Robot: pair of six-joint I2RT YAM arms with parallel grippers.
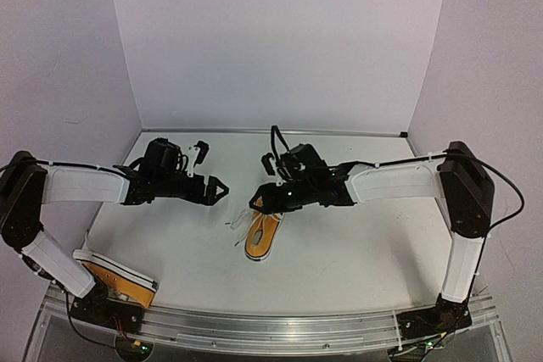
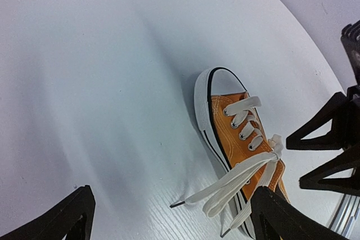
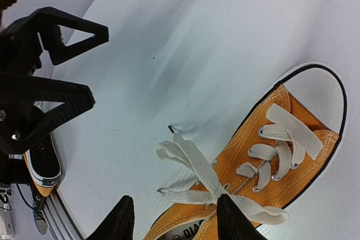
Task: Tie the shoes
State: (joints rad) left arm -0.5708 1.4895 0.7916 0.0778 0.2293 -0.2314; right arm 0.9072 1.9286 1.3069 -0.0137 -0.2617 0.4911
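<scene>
White desk (image 1: 356, 252) surface, enclosed by pale walls (image 1: 271, 40) on three sides, carries both items of the task. One shoe (image 1: 261, 236) lies near the desk centre, sole down, directly below the right tool (image 1: 257, 203). The second shoe (image 1: 119, 281) lies at the near-left edge of the desk, beside the left arm's base and partly hidden by that arm. The left tool (image 1: 222, 190) hangs above the desk to the left of the centre shoe, released, fingers spread wide, with nothing between them. The right tool is also released: its fingers stand apart in the right wrist view, over the shoe's opening, and no lace appears pinched. On the centre shoe, the white laces (image 2: 225, 179) run through all visible eyelets and meet in a knot (image 2: 274, 151) at the top pair. From there the strands fan out flat onto the desk on the shoe's left-arm side. Judgement: the first crossing is made and drawn in. Two distinct bow loops can be confirmed, so the bow is tied. The lace condition of the second shoe cannot be determined. That shoe is probably yet to be tied, so the task is judged about half complete.
</scene>
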